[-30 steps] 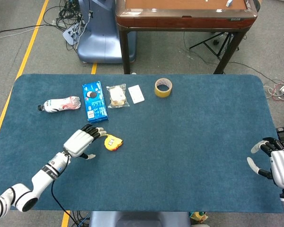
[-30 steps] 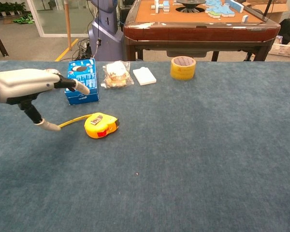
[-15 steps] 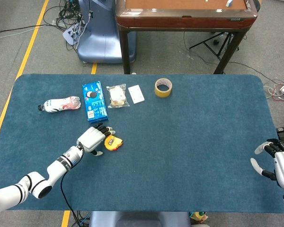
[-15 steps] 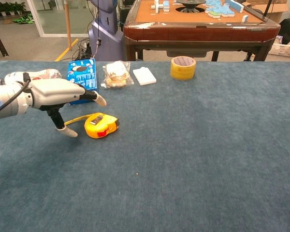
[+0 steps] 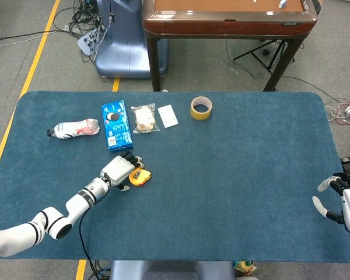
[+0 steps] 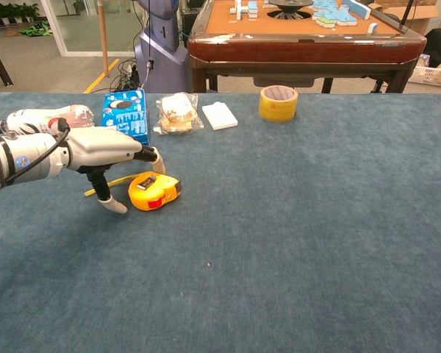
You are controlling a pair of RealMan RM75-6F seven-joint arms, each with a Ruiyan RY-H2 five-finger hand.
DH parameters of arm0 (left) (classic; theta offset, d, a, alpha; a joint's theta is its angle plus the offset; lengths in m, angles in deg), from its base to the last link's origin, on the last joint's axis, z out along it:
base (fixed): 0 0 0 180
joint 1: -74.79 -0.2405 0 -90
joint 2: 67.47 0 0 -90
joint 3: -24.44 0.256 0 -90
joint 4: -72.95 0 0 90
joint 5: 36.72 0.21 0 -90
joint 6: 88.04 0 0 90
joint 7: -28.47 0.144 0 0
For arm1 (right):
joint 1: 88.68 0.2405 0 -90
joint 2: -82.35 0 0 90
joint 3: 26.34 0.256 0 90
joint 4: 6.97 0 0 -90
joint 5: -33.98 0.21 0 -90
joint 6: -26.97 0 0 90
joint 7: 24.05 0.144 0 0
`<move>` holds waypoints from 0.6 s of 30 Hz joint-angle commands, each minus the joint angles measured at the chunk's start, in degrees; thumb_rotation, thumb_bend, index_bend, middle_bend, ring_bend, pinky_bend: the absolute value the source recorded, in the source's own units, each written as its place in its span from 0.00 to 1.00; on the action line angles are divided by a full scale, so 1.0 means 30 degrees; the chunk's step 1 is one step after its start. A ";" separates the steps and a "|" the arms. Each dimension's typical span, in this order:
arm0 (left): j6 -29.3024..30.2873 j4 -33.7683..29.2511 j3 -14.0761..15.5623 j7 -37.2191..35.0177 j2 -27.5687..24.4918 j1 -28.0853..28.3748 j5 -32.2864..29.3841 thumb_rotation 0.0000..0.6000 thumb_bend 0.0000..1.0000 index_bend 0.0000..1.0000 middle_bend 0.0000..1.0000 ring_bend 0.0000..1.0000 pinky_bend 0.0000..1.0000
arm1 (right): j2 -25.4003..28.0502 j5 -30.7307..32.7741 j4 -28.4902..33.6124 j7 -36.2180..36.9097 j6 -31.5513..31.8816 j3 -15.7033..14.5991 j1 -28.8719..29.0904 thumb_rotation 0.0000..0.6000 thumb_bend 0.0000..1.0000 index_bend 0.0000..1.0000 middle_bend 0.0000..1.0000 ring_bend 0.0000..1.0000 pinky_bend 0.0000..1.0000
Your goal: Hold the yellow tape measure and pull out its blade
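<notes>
Nearest, the right hand (image 5: 344, 201) is seen at the table's near right edge, fingers apart and empty, well apart from the work. Farther left, the left hand (image 6: 106, 151) is spread open, holding nothing, just left of the yellow tape measure (image 6: 153, 190), whose short blade (image 6: 112, 182) runs leftward beneath it.

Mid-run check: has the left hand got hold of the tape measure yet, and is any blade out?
Not gripped yet. The left hand is open right beside the yellow tape measure, thumb low on its left side, fingers above it. A short length of blade already shows, lying on the table under the hand. The right hand sits open at the far right edge, uninvolved. Left to do: close on the case and pull the blade.
</notes>
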 commanded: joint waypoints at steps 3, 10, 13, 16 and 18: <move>-0.0080 0.0149 0.0068 0.0018 0.0140 0.0137 -0.0127 1.00 0.16 0.26 0.19 0.17 0.08 | 0.0038 0.0031 0.0010 0.0003 0.0029 0.0021 -0.0037 1.00 0.36 0.53 0.47 0.27 0.28; 0.0360 0.1007 0.0089 -0.1504 0.0759 0.0239 0.0078 1.00 0.16 0.40 0.36 0.28 0.08 | 0.0096 0.0140 0.0045 -0.0029 0.0049 0.0047 -0.0111 1.00 0.36 0.53 0.47 0.27 0.28; 0.0588 0.1593 0.0261 -0.2110 0.0963 0.0275 0.0390 1.00 0.16 0.43 0.40 0.30 0.08 | 0.0131 0.0167 0.0105 -0.0068 0.0043 0.0091 -0.0100 1.00 0.36 0.53 0.47 0.27 0.28; 0.0856 0.1858 0.0360 -0.2733 0.1016 0.0246 0.0576 1.00 0.16 0.46 0.43 0.30 0.08 | 0.0148 0.0140 0.0182 -0.0146 -0.0076 0.0109 -0.0022 1.00 0.36 0.53 0.47 0.27 0.28; 0.1170 0.1933 0.0386 -0.3180 0.1000 0.0161 0.0669 1.00 0.16 0.47 0.45 0.32 0.08 | 0.0153 0.0077 0.0276 -0.0252 -0.0188 0.0129 0.0075 1.00 0.36 0.53 0.47 0.27 0.28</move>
